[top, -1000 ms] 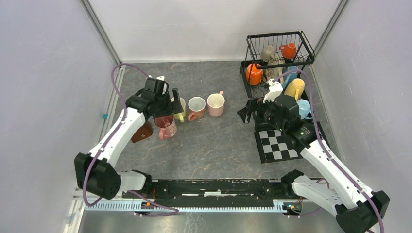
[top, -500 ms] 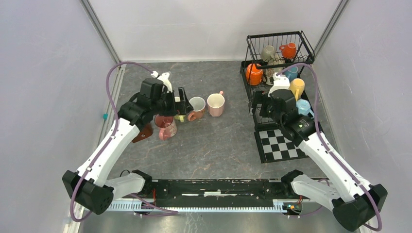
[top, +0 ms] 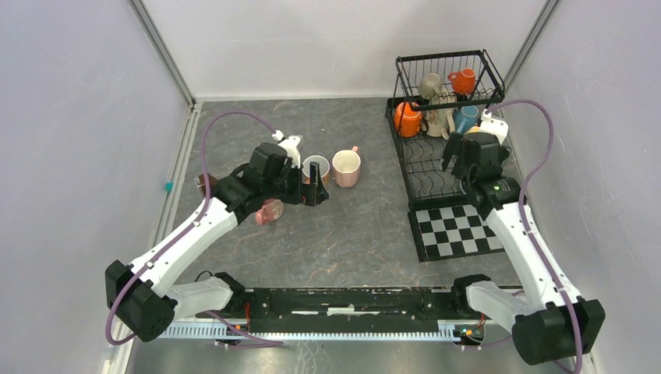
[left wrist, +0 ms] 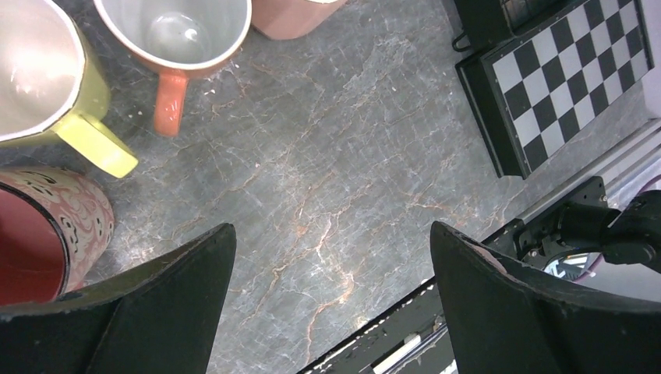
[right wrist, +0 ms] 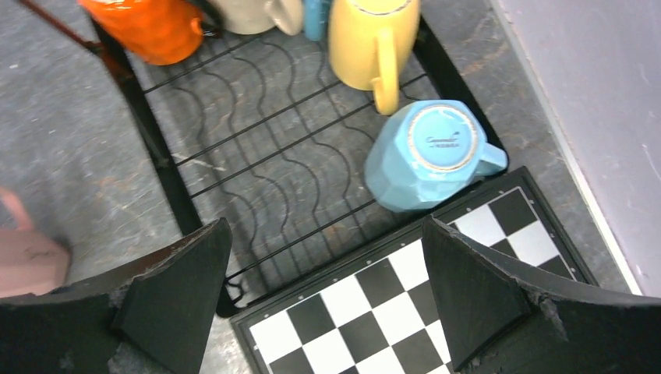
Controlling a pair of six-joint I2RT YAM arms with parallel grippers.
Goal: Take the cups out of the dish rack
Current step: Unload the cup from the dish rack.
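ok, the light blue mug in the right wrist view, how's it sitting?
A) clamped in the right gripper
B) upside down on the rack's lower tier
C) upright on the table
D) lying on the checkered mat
B: the light blue mug shows its stamped base facing up and rests on the lower-tier wires of the dish rack, just behind the checkered mat. The right gripper is open and holds nothing.
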